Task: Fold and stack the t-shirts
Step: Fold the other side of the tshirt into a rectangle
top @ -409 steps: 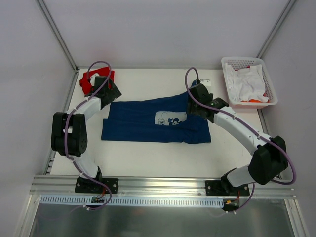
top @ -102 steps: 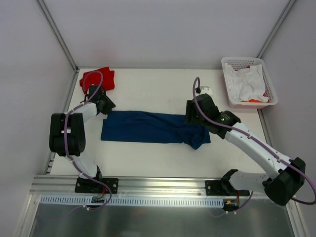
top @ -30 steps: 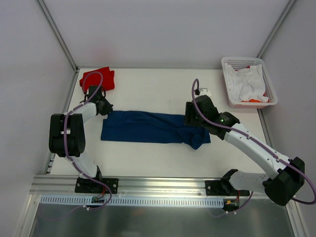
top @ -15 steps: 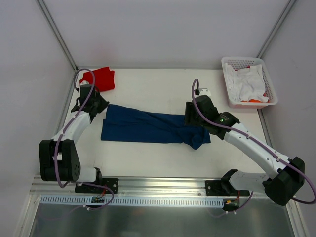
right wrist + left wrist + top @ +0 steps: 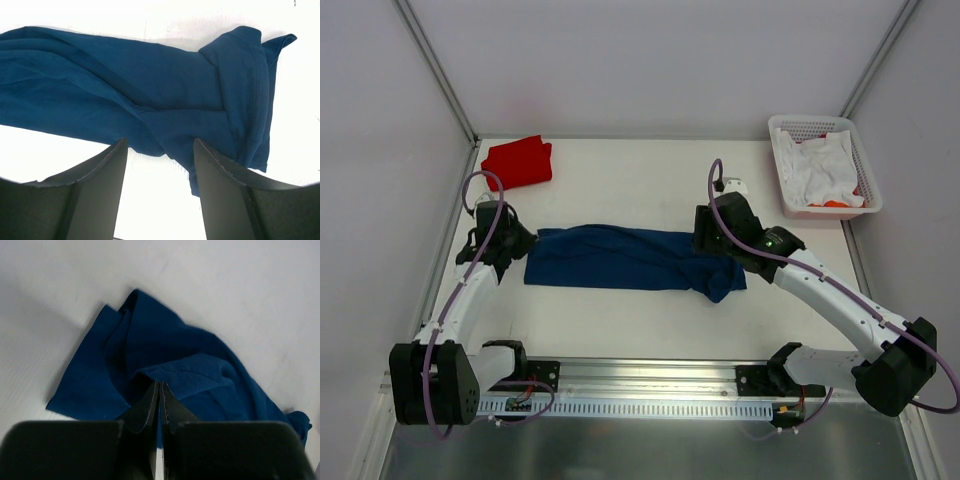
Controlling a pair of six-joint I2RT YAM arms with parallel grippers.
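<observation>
1. Across the middle of the table [image 5: 620, 320], the navy t-shirt [image 5: 620, 257] lies as a long, narrow band running left to right, folded lengthwise and rumpled along its top edge.
2. The left gripper [image 5: 520, 240] is at the shirt's left end. In the left wrist view its jaws are pressed together, pinching a raised fold of the navy cloth at the tips.
3. The right gripper [image 5: 705, 240] is above the shirt's right end. In the right wrist view its jaws are spread apart with nothing between them, and the bunched end of the cloth lies below.
4. The red t-shirt [image 5: 518, 162] lies folded at the far left corner, well apart from the navy one.
5. A white basket [image 5: 775, 135] at the far right corner holds crumpled white cloth [image 5: 818, 165].
</observation>
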